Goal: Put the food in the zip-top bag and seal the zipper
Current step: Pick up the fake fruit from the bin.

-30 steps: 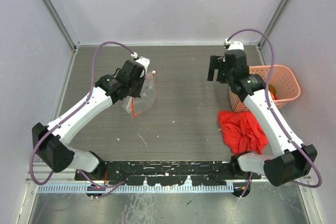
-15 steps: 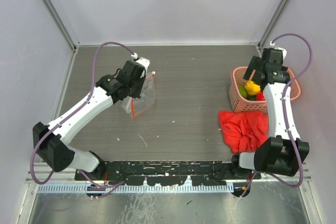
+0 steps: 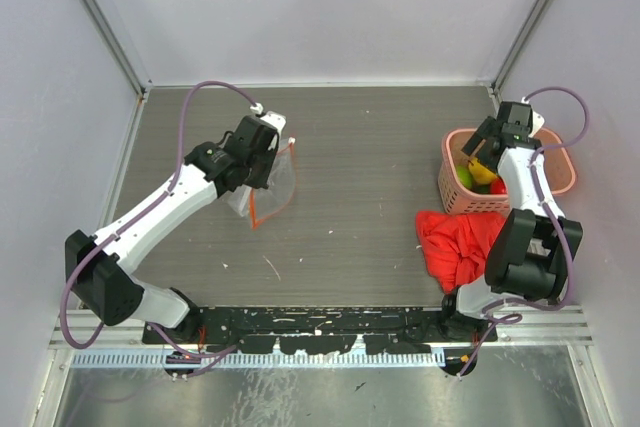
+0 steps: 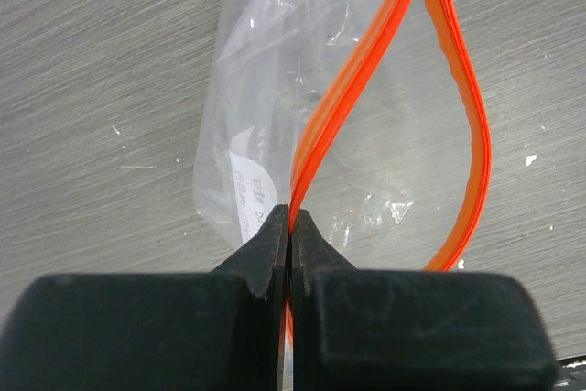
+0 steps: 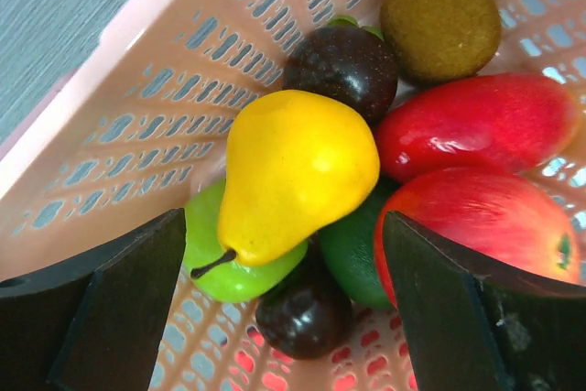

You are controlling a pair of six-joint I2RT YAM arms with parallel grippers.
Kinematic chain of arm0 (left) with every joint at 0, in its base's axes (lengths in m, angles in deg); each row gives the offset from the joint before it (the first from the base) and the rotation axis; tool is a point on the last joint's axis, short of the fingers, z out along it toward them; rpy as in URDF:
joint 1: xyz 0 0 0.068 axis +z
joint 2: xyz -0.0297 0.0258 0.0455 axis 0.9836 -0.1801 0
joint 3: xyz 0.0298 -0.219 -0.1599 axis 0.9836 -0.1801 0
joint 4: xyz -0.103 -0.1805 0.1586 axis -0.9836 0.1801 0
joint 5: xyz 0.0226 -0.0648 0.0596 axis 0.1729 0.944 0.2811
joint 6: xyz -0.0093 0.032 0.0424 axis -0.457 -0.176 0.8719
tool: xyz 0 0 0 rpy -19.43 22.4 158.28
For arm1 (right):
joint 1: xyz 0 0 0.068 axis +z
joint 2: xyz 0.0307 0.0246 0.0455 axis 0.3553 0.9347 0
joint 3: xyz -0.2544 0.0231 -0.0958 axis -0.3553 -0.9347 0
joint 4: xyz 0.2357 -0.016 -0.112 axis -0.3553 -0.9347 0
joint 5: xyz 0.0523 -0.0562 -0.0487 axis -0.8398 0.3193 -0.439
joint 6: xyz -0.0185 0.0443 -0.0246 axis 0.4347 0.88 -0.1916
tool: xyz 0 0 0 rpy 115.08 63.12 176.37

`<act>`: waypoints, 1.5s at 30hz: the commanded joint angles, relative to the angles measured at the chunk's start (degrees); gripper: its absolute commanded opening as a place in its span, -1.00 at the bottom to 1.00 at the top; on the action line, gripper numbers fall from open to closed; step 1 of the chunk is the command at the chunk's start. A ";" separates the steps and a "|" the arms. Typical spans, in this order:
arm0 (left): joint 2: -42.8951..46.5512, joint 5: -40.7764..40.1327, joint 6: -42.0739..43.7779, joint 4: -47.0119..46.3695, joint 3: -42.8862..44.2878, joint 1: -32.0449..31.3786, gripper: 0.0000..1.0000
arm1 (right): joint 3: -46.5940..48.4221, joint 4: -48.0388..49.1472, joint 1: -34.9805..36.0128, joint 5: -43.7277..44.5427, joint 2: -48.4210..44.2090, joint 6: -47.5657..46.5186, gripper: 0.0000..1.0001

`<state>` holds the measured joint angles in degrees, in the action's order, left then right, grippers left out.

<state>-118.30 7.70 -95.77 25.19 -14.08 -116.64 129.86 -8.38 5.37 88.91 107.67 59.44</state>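
My left jaws clench the orange zipper (image 4: pixel 366 70) of the clear bag (image 4: pixel 265 116) over the table (image 4: pixel 92 61); my right jaws hang released above fruit (image 5: pixel 293 167) in the pink basket (image 5: pixel 137 107).

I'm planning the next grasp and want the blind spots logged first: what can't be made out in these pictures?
- Left wrist view: the writing on the clear zip-top bag's white label is tiny and partly behind the shut left gripper.
- Right wrist view: the green toy fruits lie mostly under the yellow toy pear, so the fruit count is unclear.
- Top view: the pink lattice basket's contents are largely covered by the open right gripper.
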 commanded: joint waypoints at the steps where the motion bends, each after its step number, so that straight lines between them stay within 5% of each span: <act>1: -0.10 0.60 -0.40 -0.21 0.32 0.28 -1.00 | -4.28 7.29 -0.55 3.84 0.77 6.99 0.83; 11: -1.06 1.00 -0.60 0.27 0.71 0.28 -1.00 | -8.82 12.97 -1.58 1.79 4.01 10.83 0.62; 27: -1.48 1.61 -0.92 0.45 0.92 0.28 -1.00 | -9.57 10.87 -1.72 -1.96 -4.33 4.01 -0.33; 32: -1.51 1.61 -1.05 0.54 0.92 0.28 -1.00 | -9.14 9.02 -1.71 -0.46 -5.95 2.58 -0.26; 36: -1.41 1.70 -1.03 0.54 0.81 0.31 -1.00 | -9.02 8.92 -1.76 -1.11 -6.81 1.33 -0.71; 45: -1.39 2.42 -1.03 0.54 1.13 0.32 -1.00 | -8.26 6.55 -1.70 -3.84 -12.91 -1.92 -0.72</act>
<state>-120.18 9.25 -96.18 25.98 -14.08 -116.64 119.56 -1.76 3.82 86.03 100.33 59.94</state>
